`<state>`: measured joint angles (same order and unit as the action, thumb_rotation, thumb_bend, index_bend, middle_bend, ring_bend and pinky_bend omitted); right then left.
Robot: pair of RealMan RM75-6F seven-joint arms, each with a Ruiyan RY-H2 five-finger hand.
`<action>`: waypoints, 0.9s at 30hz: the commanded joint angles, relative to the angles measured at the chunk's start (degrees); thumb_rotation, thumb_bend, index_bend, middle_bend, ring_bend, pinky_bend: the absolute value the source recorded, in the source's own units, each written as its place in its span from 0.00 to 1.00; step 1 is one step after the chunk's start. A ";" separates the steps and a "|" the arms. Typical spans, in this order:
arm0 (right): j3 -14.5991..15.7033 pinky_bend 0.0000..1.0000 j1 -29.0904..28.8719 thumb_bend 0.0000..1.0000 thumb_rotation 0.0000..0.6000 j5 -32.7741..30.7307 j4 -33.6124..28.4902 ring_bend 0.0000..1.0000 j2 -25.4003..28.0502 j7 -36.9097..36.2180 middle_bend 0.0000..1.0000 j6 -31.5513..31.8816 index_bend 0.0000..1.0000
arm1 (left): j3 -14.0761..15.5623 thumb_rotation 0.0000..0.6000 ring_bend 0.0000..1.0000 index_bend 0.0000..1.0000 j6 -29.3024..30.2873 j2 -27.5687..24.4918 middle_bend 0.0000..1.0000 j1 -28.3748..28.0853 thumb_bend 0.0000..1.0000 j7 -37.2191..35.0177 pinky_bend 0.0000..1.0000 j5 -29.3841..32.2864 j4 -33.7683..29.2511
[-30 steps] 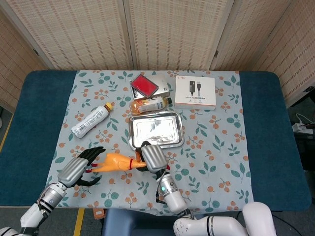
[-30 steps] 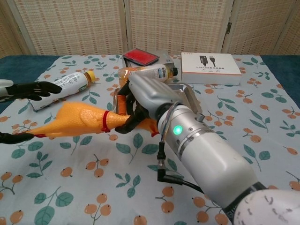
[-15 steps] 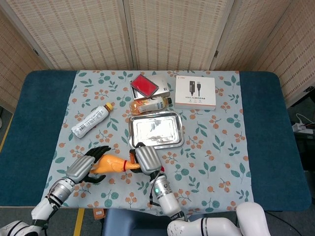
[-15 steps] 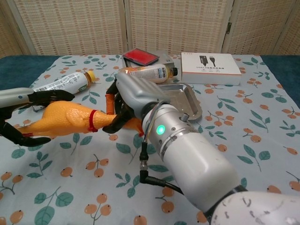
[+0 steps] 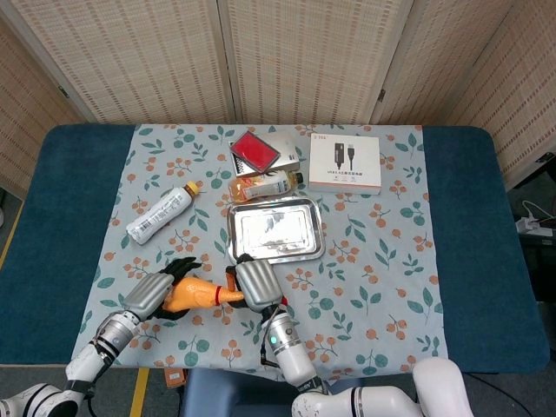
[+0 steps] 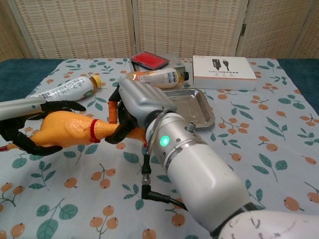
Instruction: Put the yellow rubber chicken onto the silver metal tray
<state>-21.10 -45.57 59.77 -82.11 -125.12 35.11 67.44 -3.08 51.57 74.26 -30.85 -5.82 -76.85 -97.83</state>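
The yellow rubber chicken (image 5: 195,293) (image 6: 70,128) hangs just above the flowered cloth, near the table's front edge and left of centre. My right hand (image 5: 252,282) (image 6: 137,107) grips its neck end by the red band. My left hand (image 5: 152,294) (image 6: 30,124) wraps its dark fingers over and under the chicken's fat body. The silver metal tray (image 5: 274,228) (image 6: 192,104) lies empty right behind my right hand, with the chicken in front of it and to its left.
A white bottle (image 5: 161,215) (image 6: 65,88) lies on its side left of the tray. Behind the tray are an orange drink bottle (image 5: 265,184) (image 6: 154,76), a red notebook (image 5: 254,150) and a white cable box (image 5: 345,162) (image 6: 224,66).
My right hand has carried the chicken leftward and a little nearer. My left hand has moved in and its fingers have closed around the chicken's body.
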 commanded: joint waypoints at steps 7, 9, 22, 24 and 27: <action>0.40 1.00 0.65 0.17 1.00 -0.20 -1.33 0.88 0.98 0.77 0.78 0.95 0.96 | 0.94 1.00 0.56 0.66 -1.60 0.55 0.59 -1.20 0.74 5.58 0.75 3.88 -2.11; 0.57 1.00 0.74 0.17 1.00 -0.35 -1.75 0.88 1.26 1.20 0.78 1.05 0.96 | 0.76 1.00 0.62 0.71 -0.75 1.22 0.64 -1.03 0.79 6.58 0.81 4.73 -2.69; 0.71 1.00 0.94 0.17 1.00 -1.49 -3.06 0.88 2.32 1.89 0.78 0.97 0.96 | -0.15 1.00 0.86 0.83 7.10 5.65 0.77 1.31 0.94 7.95 1.00 2.39 -1.66; 0.79 1.00 0.95 0.17 1.00 -1.56 -3.17 0.88 2.43 1.84 0.78 0.94 0.96 | -0.22 1.00 0.87 0.83 7.24 5.65 0.77 1.33 0.94 7.75 1.00 2.24 -1.68; 0.85 1.00 0.95 0.17 1.00 -1.53 -3.37 0.88 2.55 1.76 0.78 1.03 0.96 | -0.01 1.00 0.87 0.83 6.50 5.20 0.77 1.09 0.93 7.57 1.00 2.18 -2.01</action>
<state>-20.25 -44.62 58.24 -85.47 -122.59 36.89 68.47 -3.17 58.45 79.68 -29.65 2.19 -74.50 -99.65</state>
